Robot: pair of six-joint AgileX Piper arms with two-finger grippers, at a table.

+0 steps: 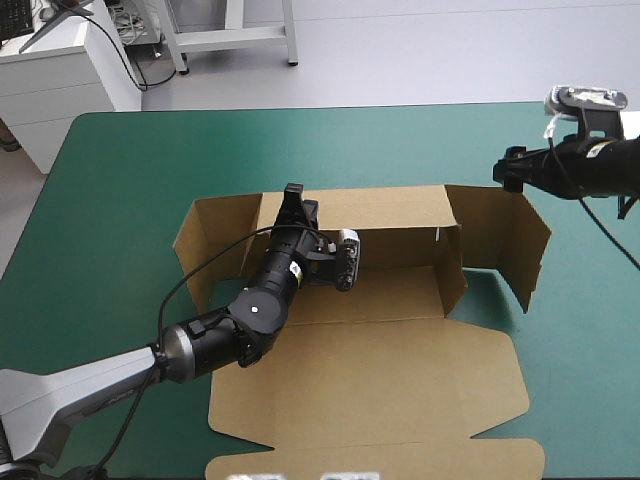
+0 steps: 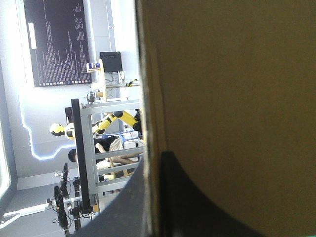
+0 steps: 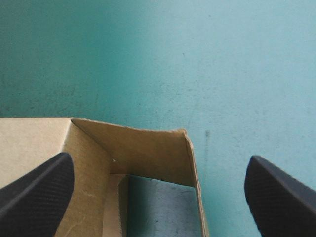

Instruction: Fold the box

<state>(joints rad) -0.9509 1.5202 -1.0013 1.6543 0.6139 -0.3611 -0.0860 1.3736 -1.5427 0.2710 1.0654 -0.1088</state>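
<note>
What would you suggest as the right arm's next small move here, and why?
Probably lower the open right gripper onto the raised end flap of the box, which stands ahead, between its fingers; the left gripper holds the back wall upright.

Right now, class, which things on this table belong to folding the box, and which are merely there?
Belong to the job: the brown box, back wall raised; the left gripper, shut on that wall's top edge; the right gripper, open above the box's right flap.
Merely there: the teal-green table cover, which only bears the box.
</note>
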